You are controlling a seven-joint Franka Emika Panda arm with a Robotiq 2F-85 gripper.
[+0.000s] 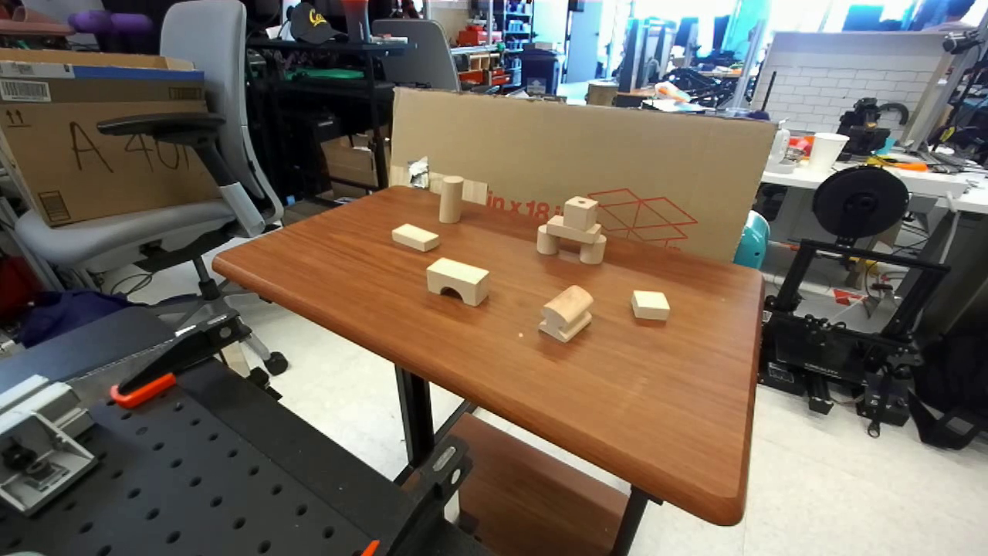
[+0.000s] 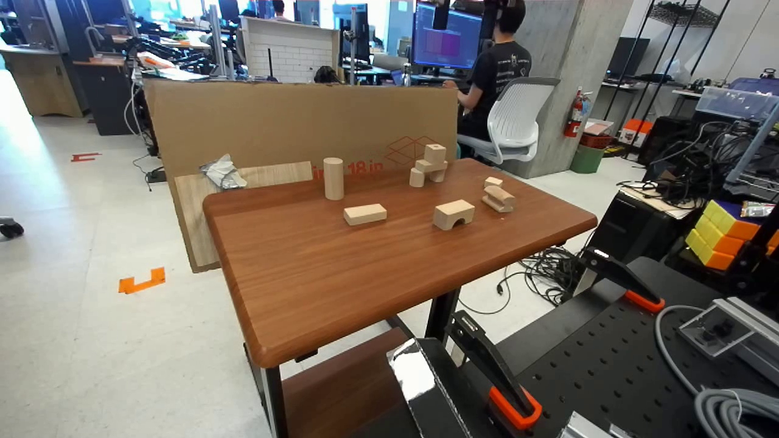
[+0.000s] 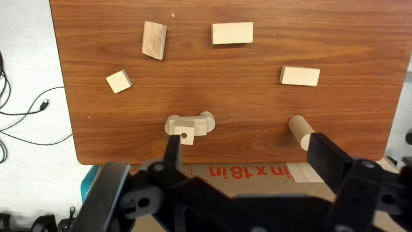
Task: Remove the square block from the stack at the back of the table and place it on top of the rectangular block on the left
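Square block (image 1: pixel 580 214) crowns the stack (image 1: pixel 573 232) at one o'clock on the tabletop (image 1: pixel 633 386) in an exterior view; in an exterior view, the rectangular block (image 2: pixel 365 215) lies towards eleven. Wrist view: jaws apart, empty; sideways contact could topple the stack.

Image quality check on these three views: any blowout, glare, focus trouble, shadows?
Wrist view: fingers very dark and soft, stack sharper, only a faint shadow along the lower edge of the arch block; both exterior views: background windows overexposed near the top; in an exterior view: floor washed out at the left edge.
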